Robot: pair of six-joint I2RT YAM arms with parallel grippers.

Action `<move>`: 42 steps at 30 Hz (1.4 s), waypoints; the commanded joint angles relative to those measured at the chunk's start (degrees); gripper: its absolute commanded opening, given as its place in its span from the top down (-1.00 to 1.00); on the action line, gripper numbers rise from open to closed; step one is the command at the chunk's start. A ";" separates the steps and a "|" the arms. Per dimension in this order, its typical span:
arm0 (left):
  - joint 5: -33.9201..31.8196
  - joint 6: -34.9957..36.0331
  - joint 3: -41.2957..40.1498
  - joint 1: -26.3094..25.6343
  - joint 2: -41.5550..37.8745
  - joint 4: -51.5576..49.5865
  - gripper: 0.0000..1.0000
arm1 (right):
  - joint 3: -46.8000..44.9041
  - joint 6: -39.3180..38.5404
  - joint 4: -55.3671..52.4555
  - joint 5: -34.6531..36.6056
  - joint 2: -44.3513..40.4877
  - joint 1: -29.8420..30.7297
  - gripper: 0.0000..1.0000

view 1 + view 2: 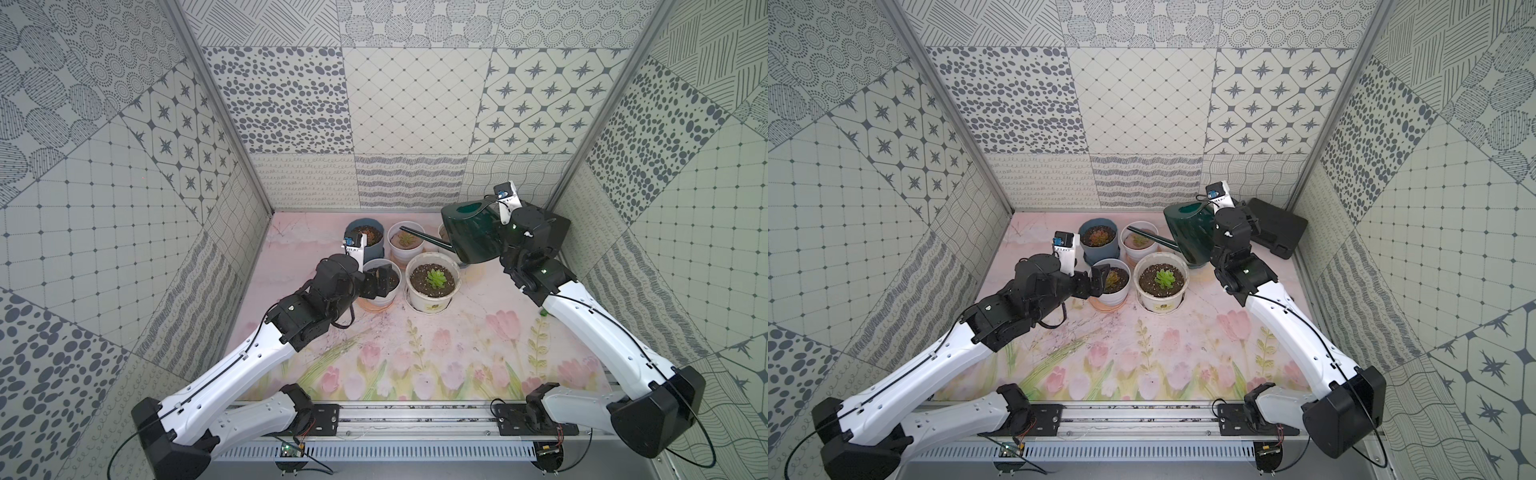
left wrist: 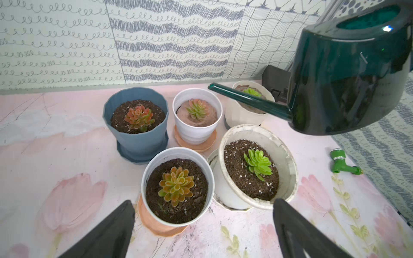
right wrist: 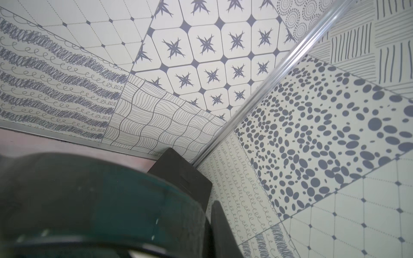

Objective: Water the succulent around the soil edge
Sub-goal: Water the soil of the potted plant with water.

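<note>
The watering can (image 1: 469, 237) is held aloft, right of centre, clamped in the closed right gripper (image 1: 503, 237); the succulent (image 1: 435, 277) is seen lower left of it. The left gripper (image 2: 202, 203) is spread wide, empty.

We count five pots: blue pot (image 2: 138, 143), small white pot (image 2: 194, 134), cream pot (image 2: 240, 116), front white pot (image 2: 178, 153), wide white pot (image 2: 283, 160). Five succulents, one each: reddish succulent (image 2: 139, 118), pale green succulent (image 2: 196, 108), half-hidden succulent (image 2: 251, 91), orange-green succulent (image 2: 176, 186), bright green succulent (image 2: 258, 164). One watering can (image 2: 348, 89). Two peach saucers: back saucer (image 2: 201, 147), front saucer (image 2: 154, 224). One blue saucer (image 2: 143, 157). One green hose fitting (image 2: 342, 164). One black case (image 1: 1277, 228). Two arms: left arm (image 1: 232, 370), right arm (image 1: 598, 328).
</note>
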 commanded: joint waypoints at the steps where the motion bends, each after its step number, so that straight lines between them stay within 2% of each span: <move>1: 1.28 2.33 5.91 2.50 2.29 -17.55 -0.99 | 5.46 -7.68 7.13 -4.34 1.29 0.22 1.00; 5: 2.31 5.70 5.59 3.85 2.92 -19.04 -0.99 | 8.33 -10.70 5.58 -6.63 4.53 0.16 1.00; 16: 3.87 5.99 1.69 4.31 1.50 -16.10 -0.99 | 13.70 -16.28 9.29 0.26 13.46 0.27 1.00; 24: 2.75 6.78 0.06 4.55 -0.67 -14.29 -0.99 | 12.01 -22.62 13.41 -1.03 15.55 2.02 1.00; 37: 3.67 6.97 -0.45 5.19 -1.19 -13.90 -0.99 | 17.24 -29.74 16.72 0.61 21.83 5.62 1.00; 42: 4.15 6.99 -0.91 5.36 -1.42 -13.52 -0.99 | 19.90 -30.32 16.31 0.35 22.86 6.42 1.00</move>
